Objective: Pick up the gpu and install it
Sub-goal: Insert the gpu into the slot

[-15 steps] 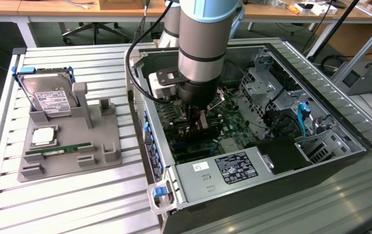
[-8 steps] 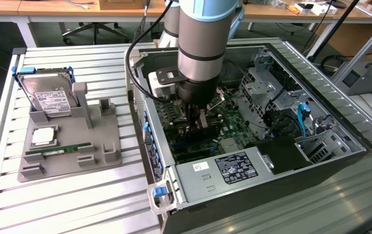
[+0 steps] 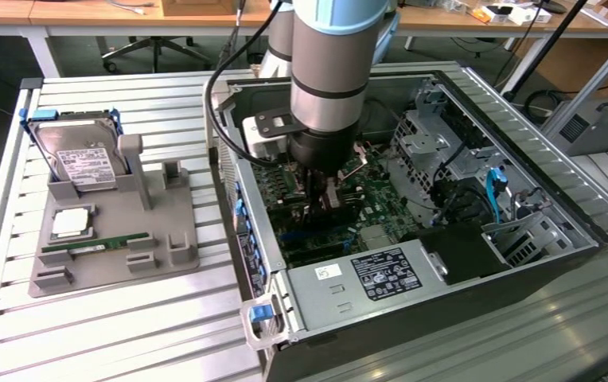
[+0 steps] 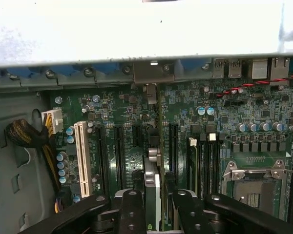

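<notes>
My gripper (image 3: 326,200) reaches down inside the open computer case (image 3: 282,318), just above the green motherboard (image 3: 389,211). In the wrist view the gpu (image 4: 152,187) shows edge-on as a thin dark card with a pale edge, held upright between the black fingers (image 4: 132,209). It runs along the black expansion slots (image 4: 118,156) towards the case's rear wall, where its silver bracket (image 4: 151,73) sits. The gripper (image 4: 158,214) is shut on the gpu. Whether the card's lower edge is seated in a slot is hidden.
A grey holder (image 3: 166,239) at the exterior view's left carries a hard drive (image 3: 81,159), a square chip (image 3: 71,223) and a green RAM stick (image 3: 97,243). Inside the case are a power supply (image 3: 383,274), drive cages (image 3: 431,119), a white slot (image 4: 82,158) and a processor socket (image 4: 254,183).
</notes>
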`<action>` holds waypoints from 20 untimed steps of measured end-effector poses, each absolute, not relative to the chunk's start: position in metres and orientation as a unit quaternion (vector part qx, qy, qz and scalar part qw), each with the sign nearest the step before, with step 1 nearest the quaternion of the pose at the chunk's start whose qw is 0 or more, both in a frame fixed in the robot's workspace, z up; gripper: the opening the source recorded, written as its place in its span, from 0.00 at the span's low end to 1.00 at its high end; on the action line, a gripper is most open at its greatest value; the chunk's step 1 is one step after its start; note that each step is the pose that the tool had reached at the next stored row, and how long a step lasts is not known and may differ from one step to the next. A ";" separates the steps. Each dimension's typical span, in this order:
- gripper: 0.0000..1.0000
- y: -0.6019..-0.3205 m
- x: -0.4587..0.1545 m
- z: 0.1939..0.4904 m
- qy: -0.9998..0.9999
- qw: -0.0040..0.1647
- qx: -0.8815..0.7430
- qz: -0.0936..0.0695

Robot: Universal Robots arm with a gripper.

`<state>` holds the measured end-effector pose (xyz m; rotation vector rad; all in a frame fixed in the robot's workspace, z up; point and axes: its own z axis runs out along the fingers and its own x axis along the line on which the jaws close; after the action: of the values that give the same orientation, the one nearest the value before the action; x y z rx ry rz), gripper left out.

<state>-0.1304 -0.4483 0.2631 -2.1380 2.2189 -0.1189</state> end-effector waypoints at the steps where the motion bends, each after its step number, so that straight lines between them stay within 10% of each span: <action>1: 0.27 -0.448 -0.130 0.263 0.719 0.029 -0.693 -0.039; 20: 0.27 -0.449 -0.130 0.261 0.727 0.028 -0.685 -0.039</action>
<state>-0.1300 -0.4487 0.2606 -2.1153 2.2422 -0.1200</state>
